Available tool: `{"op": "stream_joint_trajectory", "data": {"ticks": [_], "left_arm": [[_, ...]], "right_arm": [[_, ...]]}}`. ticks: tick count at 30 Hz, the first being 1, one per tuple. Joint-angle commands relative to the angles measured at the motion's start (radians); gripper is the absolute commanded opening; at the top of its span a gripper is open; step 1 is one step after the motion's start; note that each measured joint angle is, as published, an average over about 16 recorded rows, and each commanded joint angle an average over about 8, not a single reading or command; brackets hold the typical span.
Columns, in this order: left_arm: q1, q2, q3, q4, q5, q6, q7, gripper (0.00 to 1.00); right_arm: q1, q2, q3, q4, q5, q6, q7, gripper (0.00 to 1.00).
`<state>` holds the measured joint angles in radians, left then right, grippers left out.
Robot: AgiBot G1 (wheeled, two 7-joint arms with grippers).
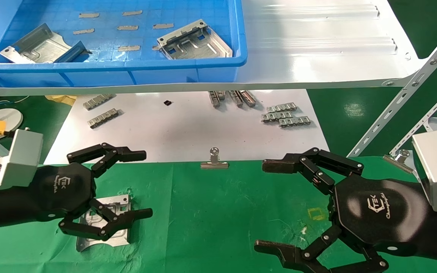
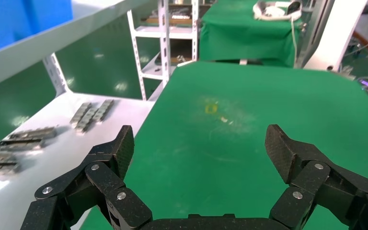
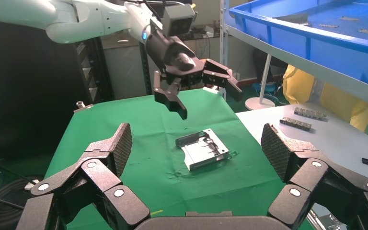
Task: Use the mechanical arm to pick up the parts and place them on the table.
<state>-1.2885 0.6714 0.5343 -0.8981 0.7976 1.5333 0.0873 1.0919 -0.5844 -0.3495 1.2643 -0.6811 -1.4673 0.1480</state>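
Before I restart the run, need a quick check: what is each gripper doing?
Left gripper: open, empty, above the part lying on the table.
Right gripper: open, empty.

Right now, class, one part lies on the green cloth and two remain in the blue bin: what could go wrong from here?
1. The left gripper hangs open directly above the placed part; a low sweep might drag it or the wrinkled table cloth.
2. The remaining parts sit inside the walled blue bin on a raised shelf; fingers could clip the rim.
3. One binned part leans tilted, so a grasp may slip.
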Motion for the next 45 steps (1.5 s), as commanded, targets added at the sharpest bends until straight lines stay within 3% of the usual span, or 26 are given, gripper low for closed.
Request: {"op": "stream_joint_trajectory", "data": {"ticks": [1, 24, 45], "left_arm": [[0.019, -0.005, -0.022, -0.034, -0.006, -0.003, -0.024, 1.00], [0.220, -0.062, -0.262, -0.398, -0.069, -0.038, -0.279, 1.00], [0.218, -0.062, -0.259, -0.393, -0.070, -0.039, -0.277, 1.00]], "right_arm": [[0.000, 0.000, 0.000, 0.000, 0.000, 0.000, 0.000, 1.00], [0.000, 0.000, 0.000, 0.000, 0.000, 0.000, 0.000, 1.00], [0.000, 0.000, 0.000, 0.000, 0.000, 0.000, 0.000, 1.00]]}}
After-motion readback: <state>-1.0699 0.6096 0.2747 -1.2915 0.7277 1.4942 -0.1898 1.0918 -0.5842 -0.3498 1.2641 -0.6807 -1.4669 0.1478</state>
